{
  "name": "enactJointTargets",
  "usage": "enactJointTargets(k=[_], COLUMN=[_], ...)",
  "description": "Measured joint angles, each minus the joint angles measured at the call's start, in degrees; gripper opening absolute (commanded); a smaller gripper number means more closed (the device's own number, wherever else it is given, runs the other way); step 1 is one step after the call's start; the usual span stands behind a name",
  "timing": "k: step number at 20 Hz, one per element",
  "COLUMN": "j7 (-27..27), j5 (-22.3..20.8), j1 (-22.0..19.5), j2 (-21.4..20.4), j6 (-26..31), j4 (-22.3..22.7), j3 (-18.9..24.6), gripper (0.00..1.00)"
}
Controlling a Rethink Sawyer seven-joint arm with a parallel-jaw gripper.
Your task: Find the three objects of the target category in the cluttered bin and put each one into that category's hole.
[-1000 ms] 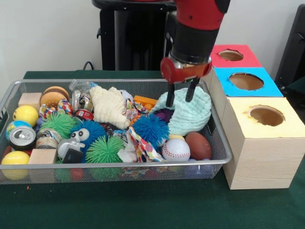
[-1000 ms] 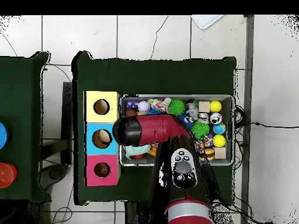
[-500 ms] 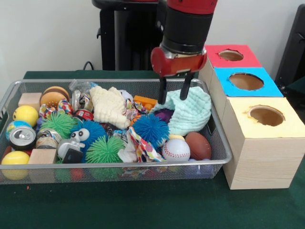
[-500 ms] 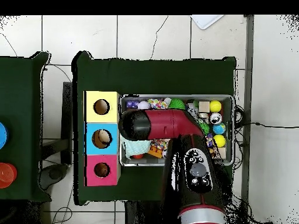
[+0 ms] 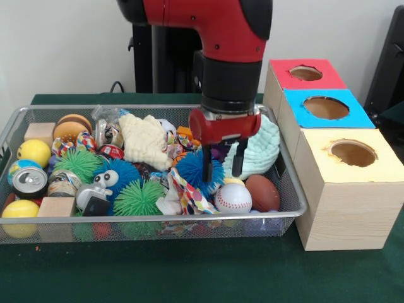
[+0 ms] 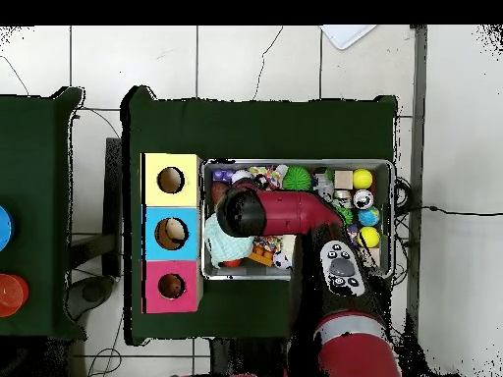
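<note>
Front view, arm: red and black, down from the top centre of the frame; upper part cut off by the top edge.
Front view, jaws (image 5: 223,168): two dark fingers apart, low over the right half of the wire bin (image 5: 189,226), holding nothing; left finger in front of a blue spiky ball (image 5: 192,169), right finger against the mint knitted cloth (image 5: 257,153).
Front view, hidden: right part of the bin's far side behind the wrist; cloth partly covered; no tan-orange bear made out in the heap.
Front view, textures: silver mesh with rounded rim; green spiky ball (image 5: 138,197); stitched white baseball (image 5: 233,197); smooth brown football (image 5: 262,192); cream fuzzy toy (image 5: 145,140); dented can (image 5: 29,181).
Front view, hole (image 5: 306,73): round, in the red top of the pale wooden box, upper right; blue and yellow tops lower in the frame.
Overhead view, bin: centre of the frame on the green counter (image 6: 260,128), mostly under the arm.
Overhead view, red-topped box: lower left of the bin.
Overhead view, jaws: hidden beneath the arm's end.
</note>
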Motion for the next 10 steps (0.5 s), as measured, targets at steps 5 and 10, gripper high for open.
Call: enactJointTargets(k=[5,10], j7=[0.0,0.0], j5=[0.0,0.19], j1=[0.04,0.39], j2=[2.04,2.47], j6=[-0.4,-0.37], j4=[0.16,0.88], j3=[0.31,0.31], gripper=[1.0,1.0])
